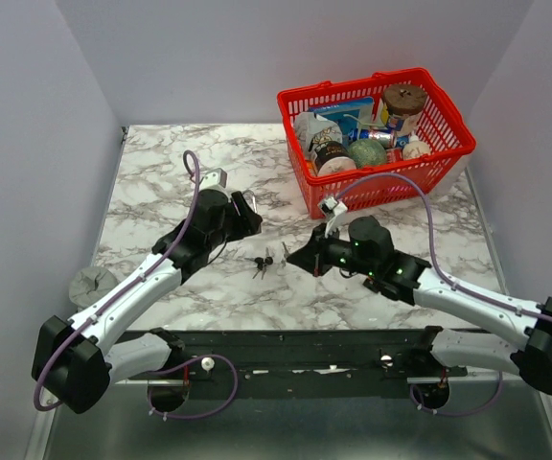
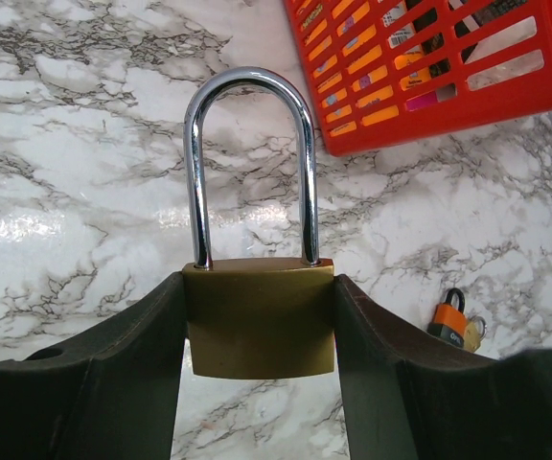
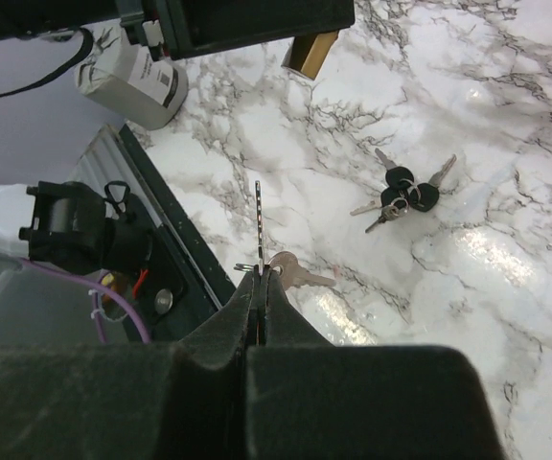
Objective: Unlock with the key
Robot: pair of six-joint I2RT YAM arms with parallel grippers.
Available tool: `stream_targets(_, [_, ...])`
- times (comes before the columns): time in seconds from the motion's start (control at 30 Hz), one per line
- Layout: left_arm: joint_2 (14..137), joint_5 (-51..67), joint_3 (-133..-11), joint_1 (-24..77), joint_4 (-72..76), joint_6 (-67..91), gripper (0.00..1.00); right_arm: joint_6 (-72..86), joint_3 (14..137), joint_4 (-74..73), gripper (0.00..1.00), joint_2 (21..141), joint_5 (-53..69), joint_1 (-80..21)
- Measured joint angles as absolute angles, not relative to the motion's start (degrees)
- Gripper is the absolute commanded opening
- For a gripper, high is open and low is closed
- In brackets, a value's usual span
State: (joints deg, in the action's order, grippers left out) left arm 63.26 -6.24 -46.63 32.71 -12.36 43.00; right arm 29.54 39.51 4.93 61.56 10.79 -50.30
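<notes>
Left hand clamps the brass padlock; right hand pinches a key.

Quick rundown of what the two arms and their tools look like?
The left arm and right arm have white links between chunky black joints, each trailed by a looping purple cable. The left tool and right tool are black with dark matte fingers. Small green lights glow near the right wrist.

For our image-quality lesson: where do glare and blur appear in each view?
Left wrist: bright streaks on the padlock shackle, a glare patch on the marble table; right wrist: glare below the key bunch; top external: even light, faint shadows.
</notes>
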Motion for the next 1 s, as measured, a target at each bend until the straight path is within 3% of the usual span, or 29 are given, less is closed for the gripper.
stream_targets(0.47, [62.5,-3.36,-41.15,32.08,-5.15,44.07,0.01,36.1,48.4,10.79,0.01,80.44,14.76,-49.43])
stream_targets(1.0, [61.19,-3.38,-41.15,31.99,-4.78,42.87,0.01,40.07,50.76,14.02,0.01,87.0,20.97,-48.73])
